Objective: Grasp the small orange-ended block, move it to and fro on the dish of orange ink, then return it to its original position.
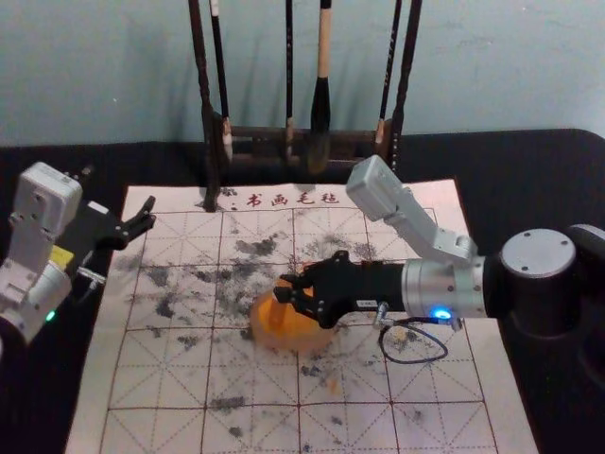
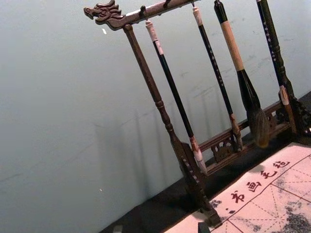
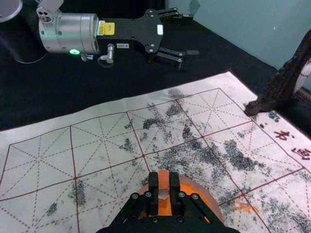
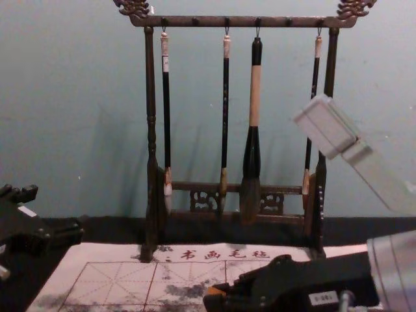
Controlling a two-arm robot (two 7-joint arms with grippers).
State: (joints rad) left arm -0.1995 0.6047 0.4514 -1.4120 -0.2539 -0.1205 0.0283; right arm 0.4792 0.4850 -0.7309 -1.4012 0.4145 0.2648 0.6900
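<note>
Over the dish of orange ink (image 1: pixel 293 331) reaches my right gripper (image 1: pixel 282 289), low above the mat's middle. In the right wrist view the right gripper (image 3: pixel 164 187) is shut on the small block (image 3: pixel 164 180), whose upper end is orange. Behind the fingers lies the dish (image 3: pixel 204 198); whether the block's lower end touches the ink cannot be told. The block's orange end (image 4: pixel 216 291) also shows at the fingertips in the chest view. My left gripper (image 1: pixel 142 219) is parked open at the mat's left edge; its fingertips (image 2: pixel 160 228) barely enter the left wrist view.
A dark wooden rack (image 4: pixel 244 21) with several hanging brushes stands at the back, just behind the mat. The white gridded mat (image 1: pixel 156 378) has grey ink smudges. Black cloth (image 1: pixel 529 189) covers the table around it, and a pale wall (image 1: pixel 95 76) rises behind.
</note>
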